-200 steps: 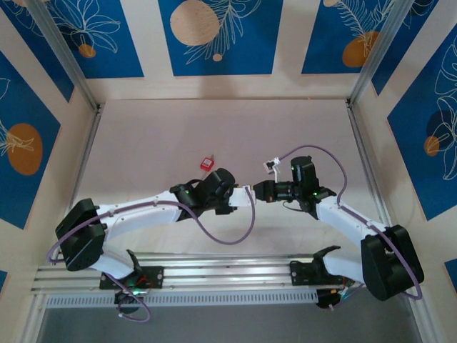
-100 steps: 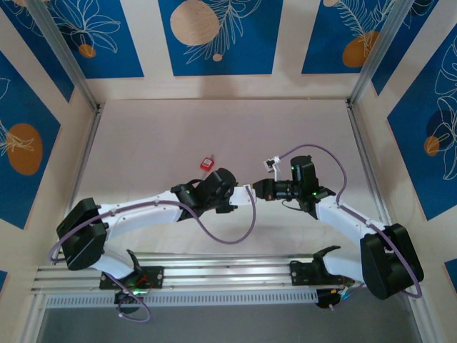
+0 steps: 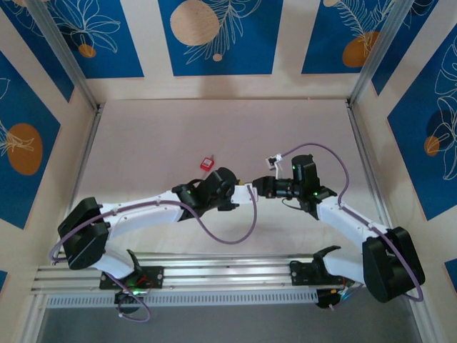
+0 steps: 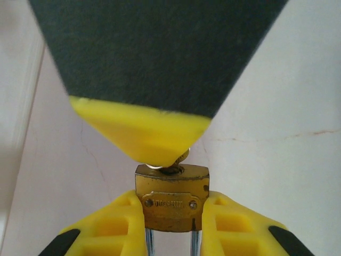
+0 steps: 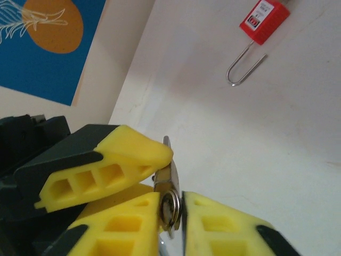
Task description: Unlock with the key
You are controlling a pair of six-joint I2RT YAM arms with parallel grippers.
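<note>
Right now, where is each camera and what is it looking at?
Top camera: above and behind, looking down at the table; left arm and right arm meet mid-table.
Left wrist camera: on the left claw, looking along its yellow fingers gripping a brass padlock.
Right wrist camera: on the right claw, looking past the key between its opening fingers.
Shared: top and right wrist both show the red padlock.

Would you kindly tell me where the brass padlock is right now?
In the left wrist view, the brass padlock is clamped in the left gripper, near the table's middle, meeting the key between the right gripper's opening fingers.
</note>
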